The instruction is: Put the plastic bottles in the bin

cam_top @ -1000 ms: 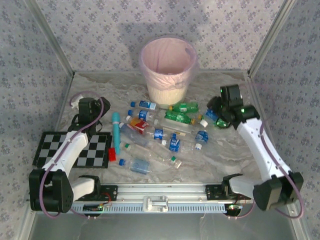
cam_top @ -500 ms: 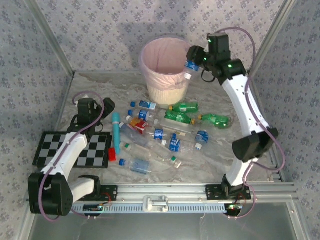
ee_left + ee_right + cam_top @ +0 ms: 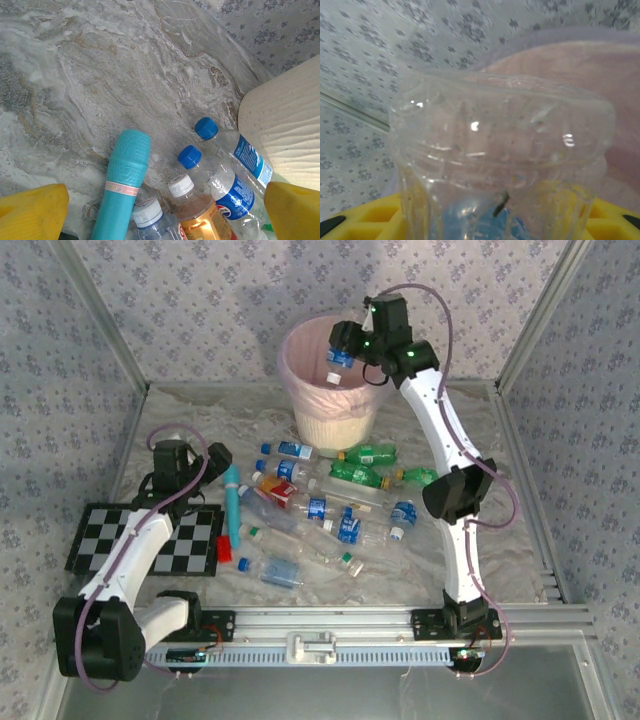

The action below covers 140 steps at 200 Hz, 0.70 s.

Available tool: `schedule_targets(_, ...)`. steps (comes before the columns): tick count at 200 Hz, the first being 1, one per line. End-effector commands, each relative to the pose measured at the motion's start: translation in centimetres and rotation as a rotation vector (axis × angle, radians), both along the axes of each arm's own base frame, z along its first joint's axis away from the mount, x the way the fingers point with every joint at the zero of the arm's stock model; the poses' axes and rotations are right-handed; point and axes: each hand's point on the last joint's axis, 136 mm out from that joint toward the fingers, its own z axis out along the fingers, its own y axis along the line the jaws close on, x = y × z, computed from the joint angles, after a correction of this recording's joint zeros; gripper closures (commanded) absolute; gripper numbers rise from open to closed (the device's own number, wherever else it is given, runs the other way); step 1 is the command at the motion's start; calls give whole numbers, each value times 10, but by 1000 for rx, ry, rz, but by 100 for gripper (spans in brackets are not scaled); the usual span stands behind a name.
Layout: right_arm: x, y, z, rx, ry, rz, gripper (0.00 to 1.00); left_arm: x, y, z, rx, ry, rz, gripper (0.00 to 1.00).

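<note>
Right gripper, clamped on a clear bottle, has swung from frame right to top centre, over the bin; drop looks ready. Left gripper gapes empty, mid-left.

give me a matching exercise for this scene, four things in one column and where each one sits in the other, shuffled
Things:
1. bin
2. teal tool
3. checkerboard
4. clear bottle

Places:
a. lying on the table, left of the loose bottles
b. held by the right gripper over the bin's mouth
c. standing at the far side of the table
d. flat under the left arm

Pairs: 1-c, 2-a, 3-d, 4-b
</note>
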Motion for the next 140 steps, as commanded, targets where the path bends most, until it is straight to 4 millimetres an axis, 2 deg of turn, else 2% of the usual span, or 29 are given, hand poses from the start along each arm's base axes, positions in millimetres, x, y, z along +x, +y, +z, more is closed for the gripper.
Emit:
schedule_targets(1, -2, 18, 0, 11, -11, 45, 57, -1, -3, 10, 21, -22, -38, 0)
schedule_targets(59, 7, 30, -41, -33, 53, 32, 51, 6, -9, 8, 19, -9, -74, 0)
schedule_targets(110, 12, 31, -42, -16, 49, 26, 47, 7, -11, 4, 21, 3, -91, 0)
schedule_targets(140, 12, 33, -39, -4, 41, 34, 34, 7, -12, 3, 18, 6, -95, 0)
